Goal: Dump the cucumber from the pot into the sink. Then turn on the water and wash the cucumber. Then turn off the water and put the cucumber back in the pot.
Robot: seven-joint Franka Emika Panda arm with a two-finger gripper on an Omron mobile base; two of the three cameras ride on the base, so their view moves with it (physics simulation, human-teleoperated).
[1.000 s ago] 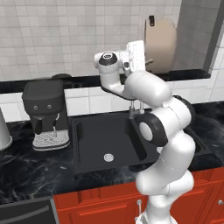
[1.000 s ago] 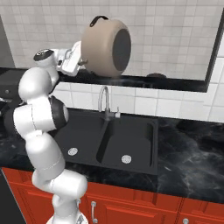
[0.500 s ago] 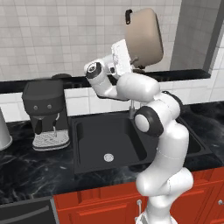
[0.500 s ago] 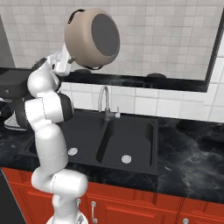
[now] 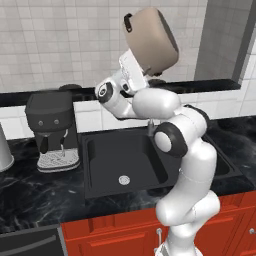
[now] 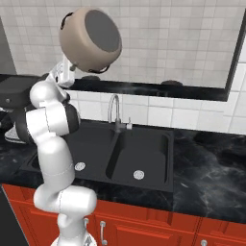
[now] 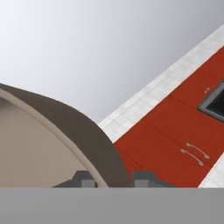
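While the pot (image 5: 151,39) is hoisted way up in the upper middle of the left base view, the sink (image 5: 127,162) sits far below it in the lower middle of the frame, so that vertical line-up is basically the whole story for the dump. From the right base view the pot (image 6: 91,40) is in the upper left, tipped on its side with the round dark bottom facing the camera, one dark handle poking out at its top left. In the hand view the gripper (image 7: 112,178) is at the bottom edge with its two tips straddling the pot's rim (image 7: 83,131), one tip on the pale inner side and one outside, so I'd call it clamped narrow on the rim and holding the pot. The cucumber: can't spot it anywhere, not in the slice of pale interior the hand view shows, not in either basin, so it's probably deeper in the pot, but that's a guess. In the right base view the pot hangs above and left of the faucet (image 6: 114,111), roughly over the left basin, and its mouth looks turned away from that camera. My guess is it needs more tilt, mouth downward, for anything to slide out into that basin rather than onto the desk (image 6: 206,158).
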